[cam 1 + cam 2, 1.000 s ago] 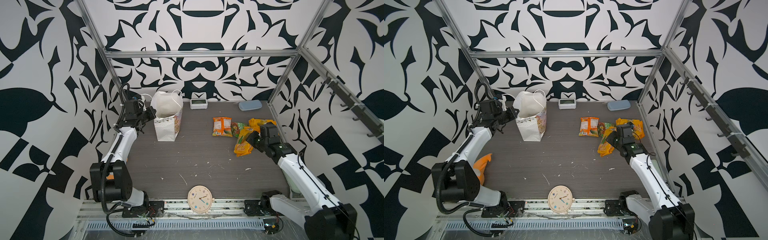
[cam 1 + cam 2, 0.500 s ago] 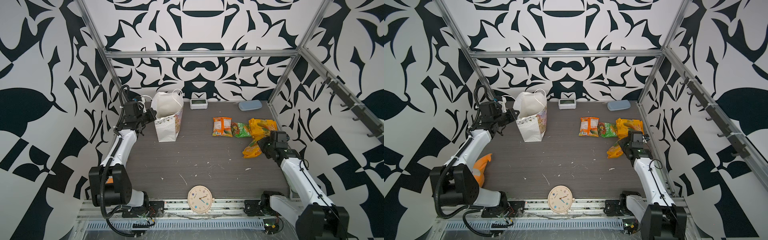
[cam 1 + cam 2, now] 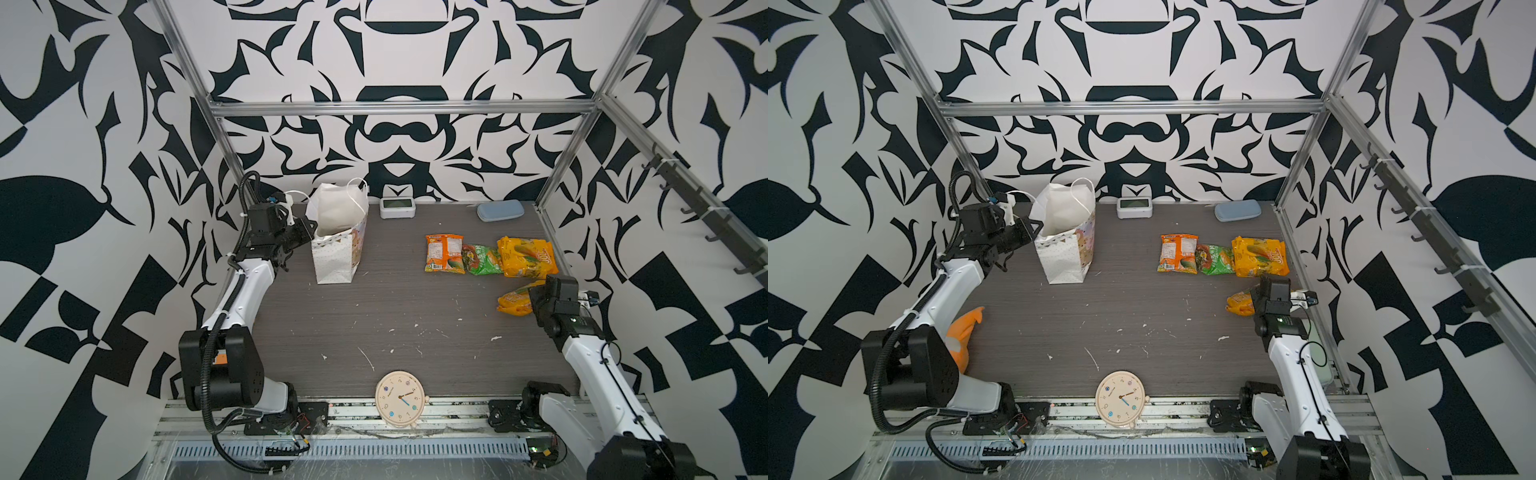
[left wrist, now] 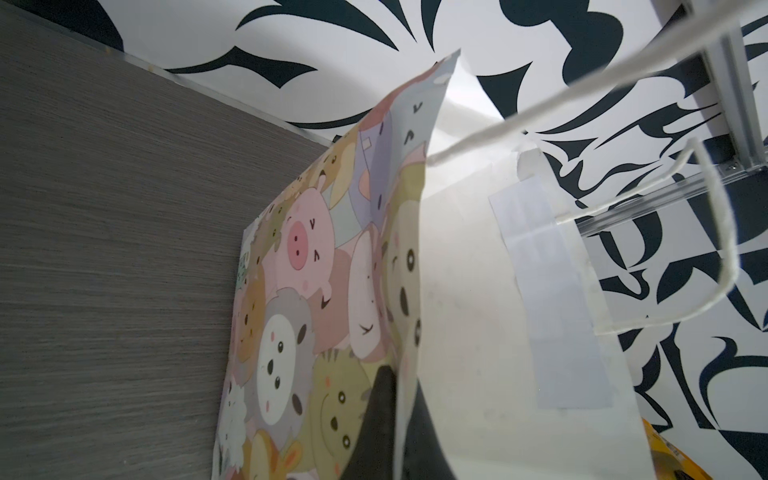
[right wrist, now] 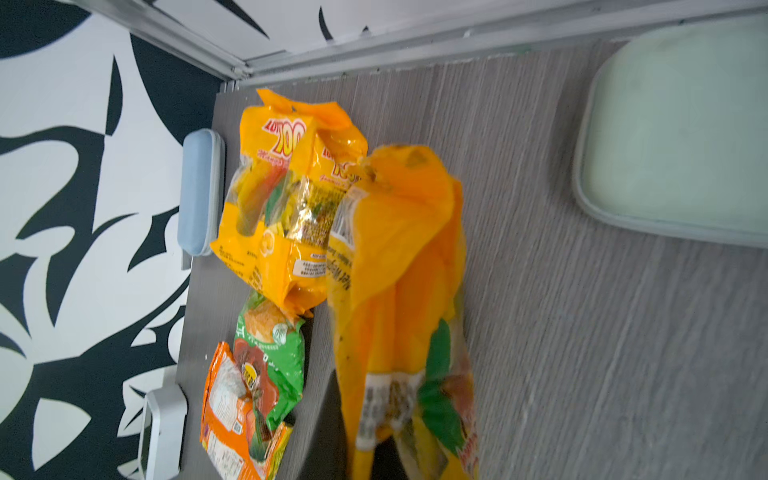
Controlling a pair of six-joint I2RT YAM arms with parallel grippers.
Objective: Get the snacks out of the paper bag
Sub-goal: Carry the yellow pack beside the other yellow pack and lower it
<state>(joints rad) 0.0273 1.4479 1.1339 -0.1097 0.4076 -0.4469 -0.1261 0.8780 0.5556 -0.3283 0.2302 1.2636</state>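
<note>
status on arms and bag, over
Left end effector shut on paper bag rim. Right end effector shut on yellow-orange packet. Other packets out on table.

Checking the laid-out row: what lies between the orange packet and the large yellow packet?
A green packet, its ends touching the orange packet and the large yellow packet. Both top views show it, the right wrist view too.

B&w patterned walls [image 3: 124, 104], alu frame [image 3: 399, 109], grey woodgrain tabletop [image 3: 374, 316], even light.
</note>
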